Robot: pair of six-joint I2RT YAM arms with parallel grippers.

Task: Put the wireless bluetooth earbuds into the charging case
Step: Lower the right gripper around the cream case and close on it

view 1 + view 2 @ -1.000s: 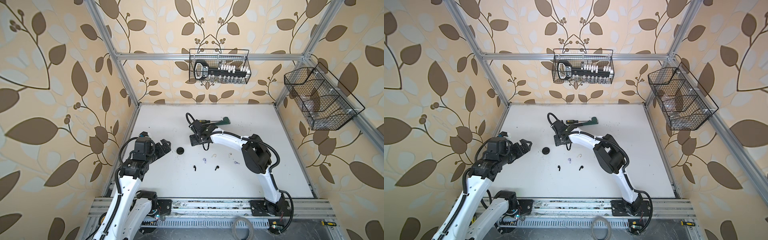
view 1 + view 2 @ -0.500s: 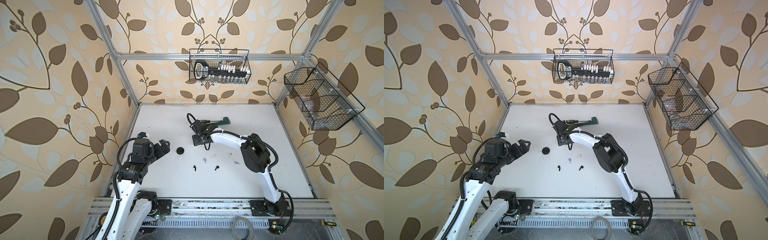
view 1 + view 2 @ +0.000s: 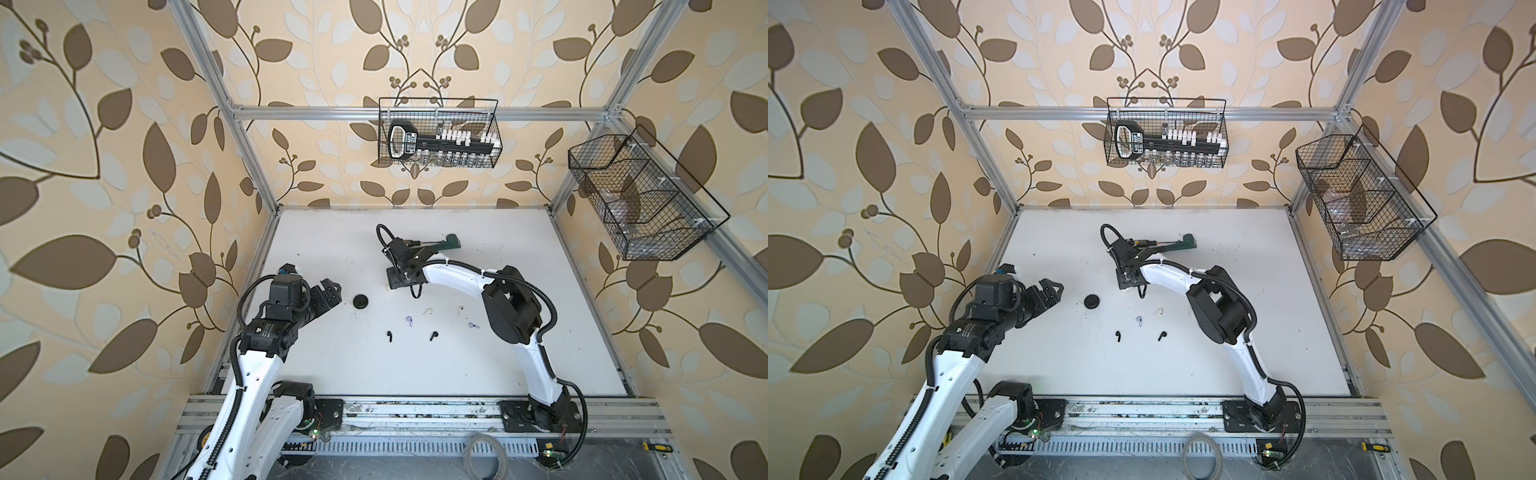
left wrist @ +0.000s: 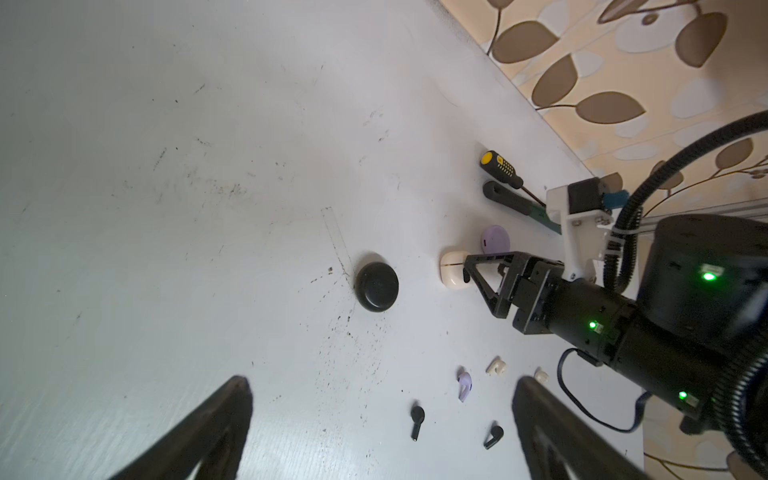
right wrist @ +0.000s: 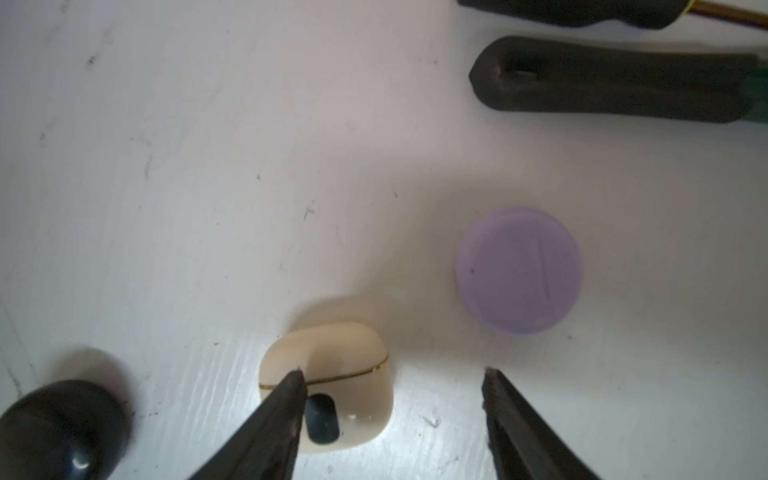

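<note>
Several tiny earbuds lie loose mid-table: two black (image 3: pixel 389 336) (image 3: pixel 434 334), two lavender (image 3: pixel 409 320) (image 3: pixel 473 325) and two white (image 3: pixel 428 311) (image 3: pixel 459 309). Three shut charging cases sit behind them: a round black one (image 3: pixel 361 301), a cream one (image 5: pixel 332 386) and a lavender one (image 5: pixel 518 270). My right gripper (image 5: pixel 392 386) hangs open just over the cream case; one finger crosses its edge, the other stands clear of it. My left gripper (image 3: pixel 330 291) is wide open and empty, left of the black case (image 4: pixel 377 287), facing the earbuds (image 4: pixel 417 417).
A yellow-and-black screwdriver (image 4: pixel 500 168) and a black-handled green tool (image 3: pixel 452 241) lie behind the cases. A wire basket (image 3: pixel 438 133) hangs on the back wall and another (image 3: pixel 640 199) on the right wall.
The right gripper's jaws have narrowed slightly over the cream case. The left arm has barely shifted. The earbuds and cases lie where they were.
</note>
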